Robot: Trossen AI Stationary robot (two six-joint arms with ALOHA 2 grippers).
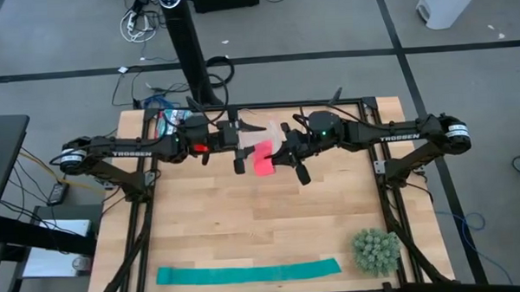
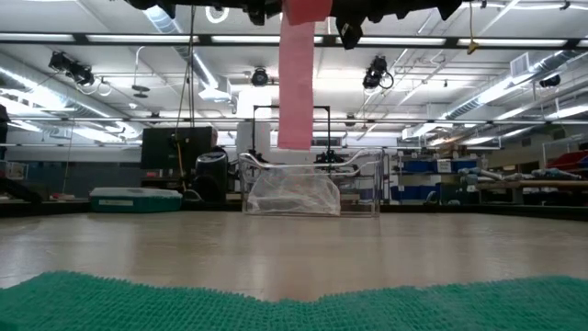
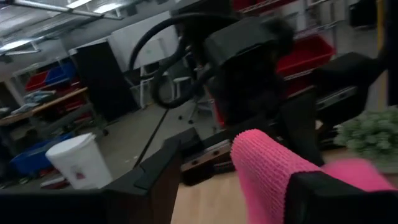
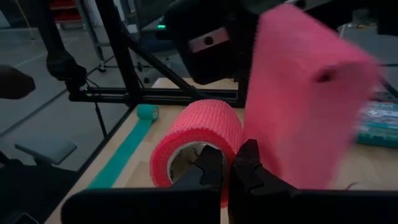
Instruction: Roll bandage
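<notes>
left gripper (image 1: 240, 152): fingers spread, just left of the bandage (image 1: 264, 156), gripping nothing | bandage: held aloft mid-table, loose tail hanging | right gripper (image 1: 288, 154): pinching the roll's core; judgement: re-pinch the tail taut before winding

High view straight down; low view level across table (image 2: 294, 253); 2 wrist views close; all share bandage (image 1: 263, 156).

Grey floor (image 1: 464, 35) rings the wooden table (image 1: 245, 224), white bin (image 1: 450, 2) at two o'clock; long ceiling lights (image 2: 110, 39) glow above blue shelving (image 2: 418, 179).
</notes>
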